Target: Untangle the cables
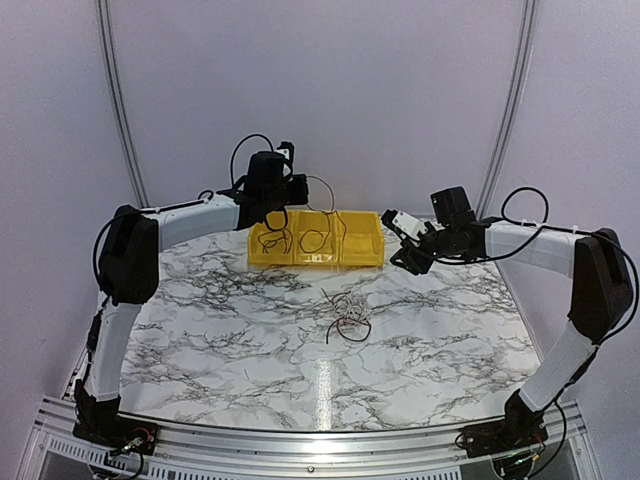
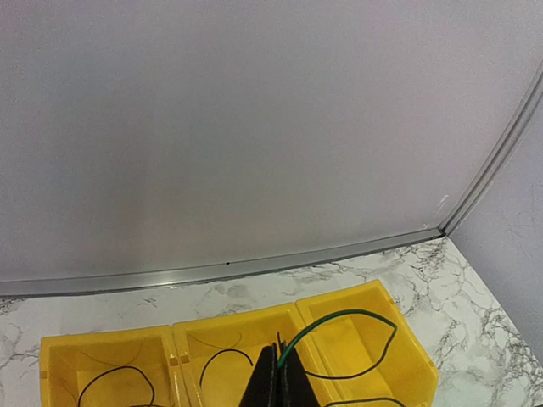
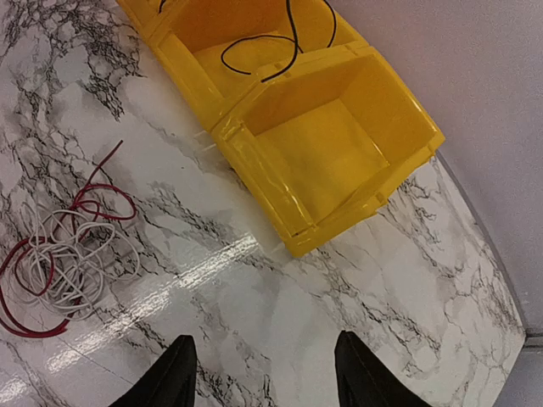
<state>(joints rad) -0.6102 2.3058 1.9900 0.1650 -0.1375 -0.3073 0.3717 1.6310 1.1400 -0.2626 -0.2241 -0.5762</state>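
Left tool (image 2: 276, 383) pinches a thin cable (image 2: 356, 311) over the bins (image 2: 225, 332).
Our right tool (image 3: 265, 373) gapes empty; the tangle (image 3: 64, 267) lies on the tabletop (image 3: 254, 280).

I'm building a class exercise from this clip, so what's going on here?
A robot is picking apart a red and pale tangle lying on the table. Its left gripper is shut on a thin dark wire, holding it above the yellow bins, two of which hold black wires. Its right gripper hovers open above the table.
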